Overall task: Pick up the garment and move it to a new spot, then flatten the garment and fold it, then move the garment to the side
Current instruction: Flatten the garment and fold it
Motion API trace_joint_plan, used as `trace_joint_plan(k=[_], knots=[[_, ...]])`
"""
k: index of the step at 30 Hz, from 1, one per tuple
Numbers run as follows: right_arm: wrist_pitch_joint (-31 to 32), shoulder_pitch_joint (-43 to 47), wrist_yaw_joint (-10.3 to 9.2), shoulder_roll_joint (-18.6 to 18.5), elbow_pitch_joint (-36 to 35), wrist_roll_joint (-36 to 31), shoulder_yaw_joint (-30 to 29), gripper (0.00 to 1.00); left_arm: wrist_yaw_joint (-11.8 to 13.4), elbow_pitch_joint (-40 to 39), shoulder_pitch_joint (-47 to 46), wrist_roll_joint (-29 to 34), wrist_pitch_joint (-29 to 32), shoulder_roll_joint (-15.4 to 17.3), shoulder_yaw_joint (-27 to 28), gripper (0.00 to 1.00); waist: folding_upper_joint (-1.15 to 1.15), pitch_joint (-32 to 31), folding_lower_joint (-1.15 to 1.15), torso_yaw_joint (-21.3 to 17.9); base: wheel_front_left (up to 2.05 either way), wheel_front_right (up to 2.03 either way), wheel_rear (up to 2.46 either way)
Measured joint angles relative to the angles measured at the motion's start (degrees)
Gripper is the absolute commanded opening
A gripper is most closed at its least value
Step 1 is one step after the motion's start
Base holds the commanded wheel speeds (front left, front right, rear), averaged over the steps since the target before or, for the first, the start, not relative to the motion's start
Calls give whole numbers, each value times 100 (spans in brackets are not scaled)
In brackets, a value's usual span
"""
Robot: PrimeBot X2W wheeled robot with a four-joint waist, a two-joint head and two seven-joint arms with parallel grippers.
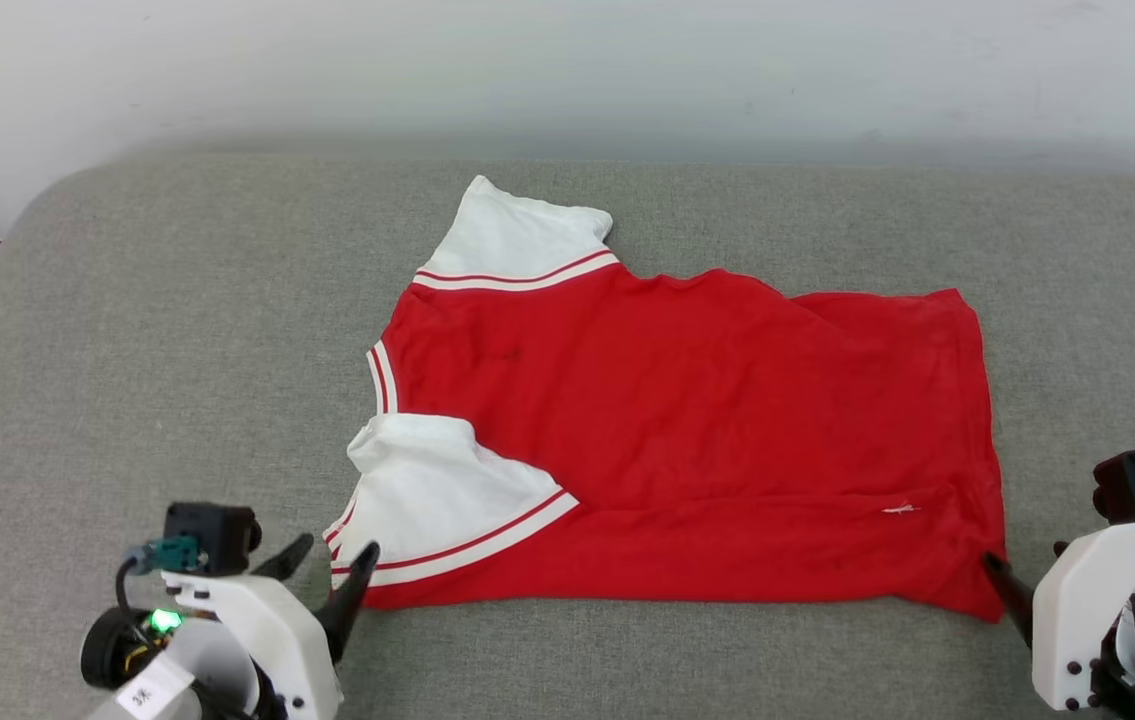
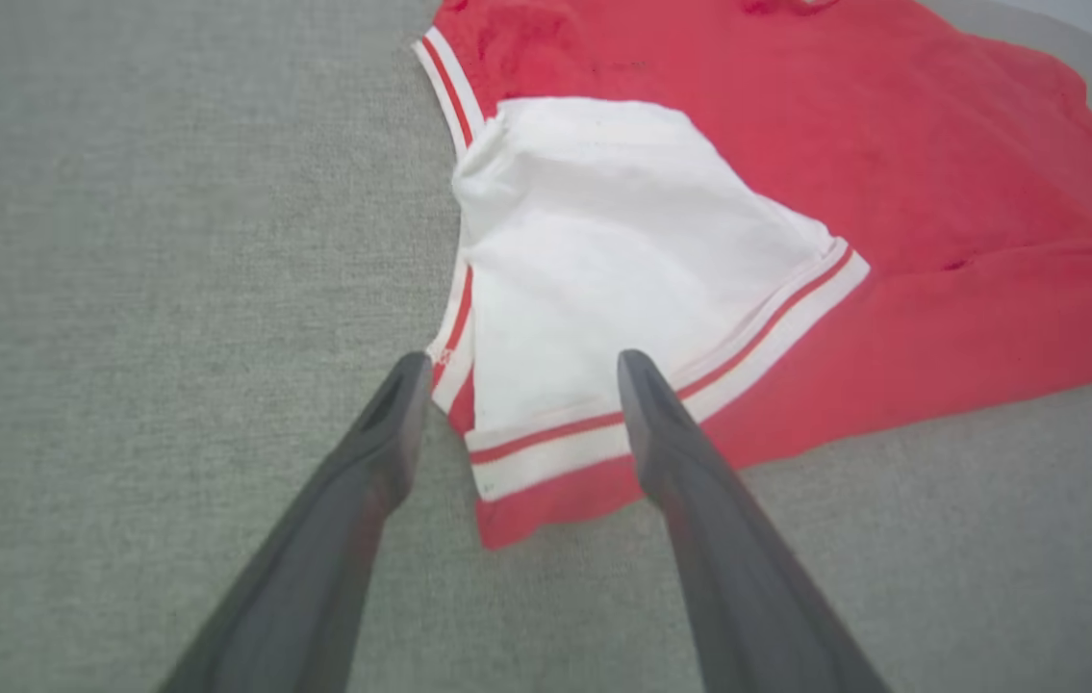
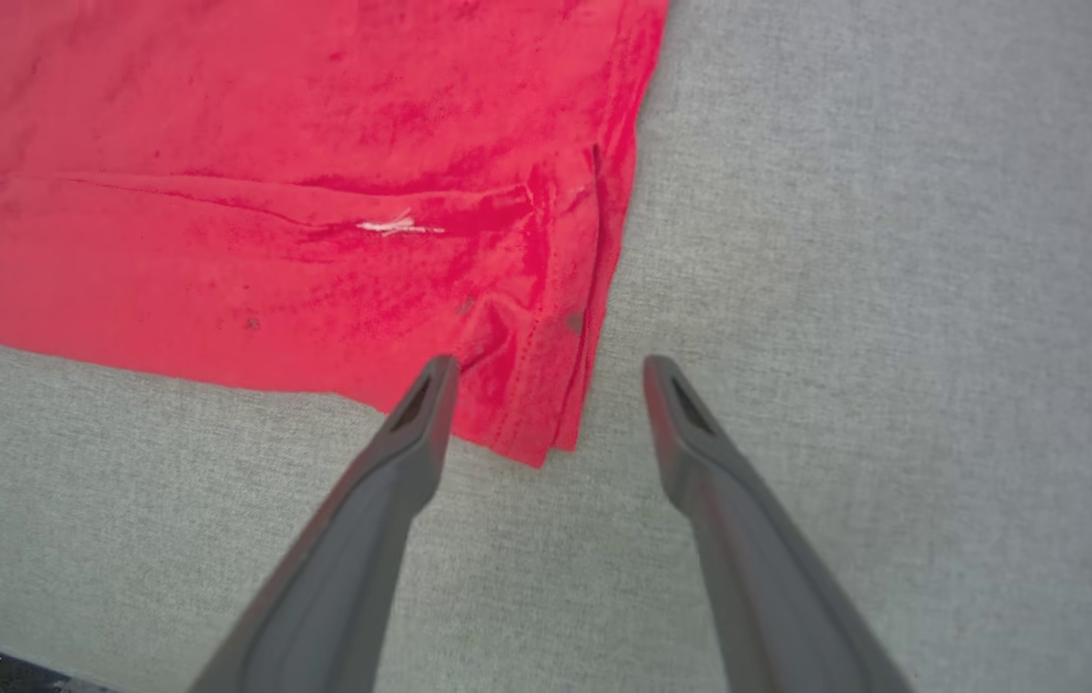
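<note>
Red short-sleeved jersey of thin fabric with white sleeves and striped trim (image 1: 687, 440) lies spread flat in the middle of grey woven cushion surface (image 1: 167, 330), pale wall (image 1: 567, 60) behind. Sleeves and collar end toward robot's left, hem toward its right. Near white sleeve (image 2: 622, 241) folded onto red body, and a long crease runs along the near edge. Small white fleck (image 3: 398, 227) on red cloth near hem. Left gripper (image 2: 521, 361) spread wide, gripping nothing; one finger over sleeve's striped trim, the other over bare cushion just beside the corner. Right gripper (image 3: 553, 366) also wide apart and empty at near hem corner: one fingertip at edge of red cloth, the other over cushion. Cannot tell if tips touch fabric
</note>
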Motion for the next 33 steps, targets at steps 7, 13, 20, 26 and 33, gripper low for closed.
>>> trace_joint_plan(k=[7,13,20,26,33], knots=[[175,215,0,400,-587,-126,-194,100,666,-723,409,-99,604,253,-89,100,0,178,0,-67,0,0,0],[194,265,0,514,-755,-178,-240,100,990,-695,405,-2,667,308,-32,100,0,383,0,-164,0,0,0],[176,264,0,523,-817,-178,-235,100,1055,-367,295,43,861,285,-136,100,0,569,0,-258,0,0,0],[166,258,0,514,-838,-179,-254,100,776,-157,130,-5,1035,190,-287,0,0,641,0,-260,0,0,0],[174,240,0,431,-776,-304,-365,100,584,-66,94,-44,833,56,-292,0,0,572,0,-152,0,0,0]])
